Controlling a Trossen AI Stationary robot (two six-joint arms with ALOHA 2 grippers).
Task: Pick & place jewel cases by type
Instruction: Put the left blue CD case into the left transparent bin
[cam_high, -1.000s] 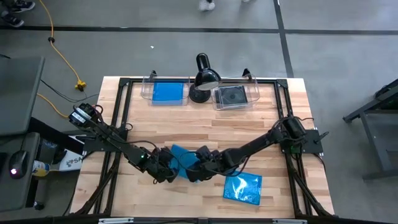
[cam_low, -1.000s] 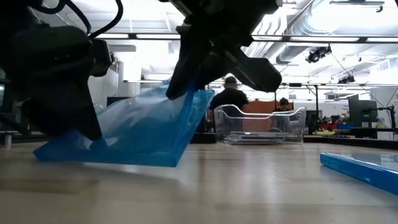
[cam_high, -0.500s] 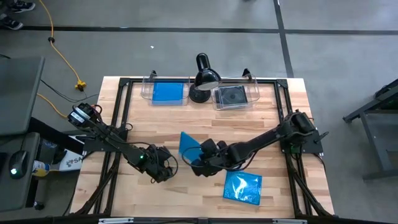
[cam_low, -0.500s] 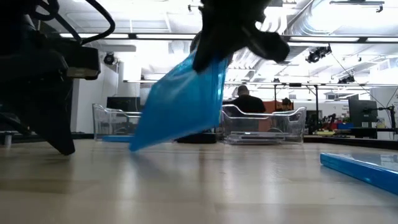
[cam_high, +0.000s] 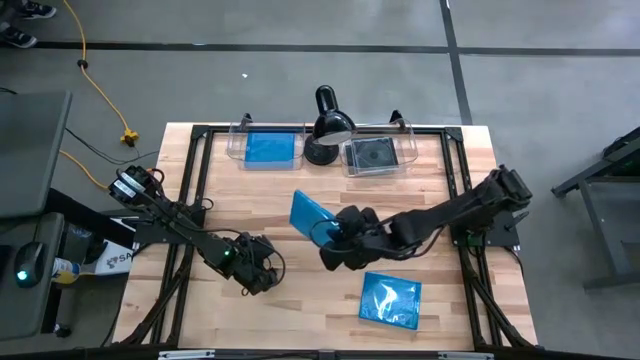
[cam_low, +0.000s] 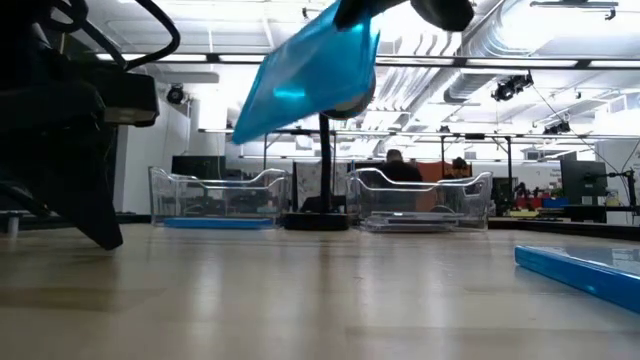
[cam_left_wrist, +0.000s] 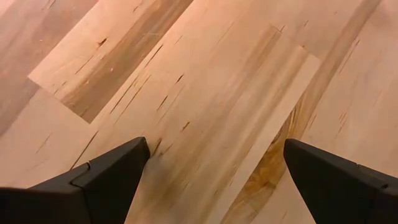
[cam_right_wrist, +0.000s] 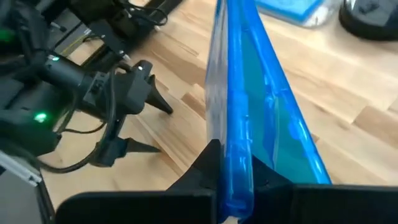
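My right gripper (cam_high: 330, 236) is shut on a bright blue jewel case (cam_high: 308, 214), held well above the table's middle. The low view shows the case (cam_low: 310, 70) tilted and high. My left gripper (cam_high: 264, 272) is open and empty, low over bare wood to the left of the case; its fingers stand wide apart in the left wrist view (cam_left_wrist: 214, 168). A second blue case (cam_high: 390, 300) lies flat near the front right and also shows in the low view (cam_low: 580, 270). My right gripper pinches the blue case between its two fingers (cam_right_wrist: 202, 168), one on each flat face, at the edge nearest the wrist (cam_right_wrist: 239, 183). The case stands edge-on away from the fingers toward the table's left and far side. It is tilted and lifted clear of the table.
Two clear bins stand at the far edge: the left bin (cam_high: 240, 150) holds a blue case, the right bin (cam_high: 408, 150) a dark case. A black desk lamp (cam_high: 325, 125) stands between them. Bare wood lies between the arms and the bins.
My right gripper has risen and gone toward the far edge with the blue case. The case leaned with its lower edge on the table beside my left gripper; now it is lifted clear and stands steeper.
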